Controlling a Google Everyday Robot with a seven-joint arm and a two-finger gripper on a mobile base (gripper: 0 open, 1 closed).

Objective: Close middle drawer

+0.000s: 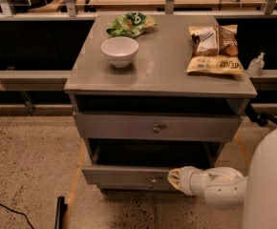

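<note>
A: Nearest to us, what do we log first?
B: The robot's white arm (219,189), reaching in from the lower right. Its gripper (174,179) sits low, below the near edge of the tabletop (176,78). The tip is against the front of the middle drawer (122,175), just right of the small knob (153,179).
A: Spread or pressed together?
B: Pressed together; the tip reads as one pale lump.
A: And the drawer itself?
B: It stands out from the cabinet, front panel forward of the frame, dark inside showing behind it. Above it we note the upper drawer (119,127), with a wider-looking front and a dark gap between it and the tabletop.
A: On top?
B: White bowl (120,50), upright, toward the left edge, about midway back. Chip bag (213,49) lying flat along the right edge, reaching toward the far right corner. Green bag (131,25) at the far edge, left of centre, just behind the bowl and apart from it.
A: Beyond?
B: A small clear bottle (256,65) past the right edge, on the ledge behind.
</note>
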